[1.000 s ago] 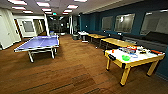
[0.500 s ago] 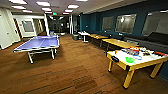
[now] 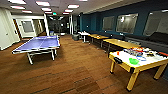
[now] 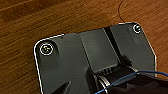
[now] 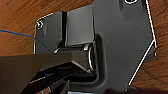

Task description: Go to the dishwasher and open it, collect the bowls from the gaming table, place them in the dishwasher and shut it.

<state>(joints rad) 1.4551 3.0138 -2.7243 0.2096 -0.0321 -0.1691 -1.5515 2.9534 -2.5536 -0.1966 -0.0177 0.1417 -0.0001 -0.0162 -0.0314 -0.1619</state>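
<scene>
A games room with a brown wood-plank floor [image 3: 75, 72]: the yellow-framed, white-topped gaming table [image 3: 150, 65] stands at right, a bright green plastic bowl [image 3: 133, 61] on its worktop among other small items. A blue table-tennis table [image 3: 37, 45] stands well apart at left. Whether either pincer is wide or narrow cannot be told.
</scene>
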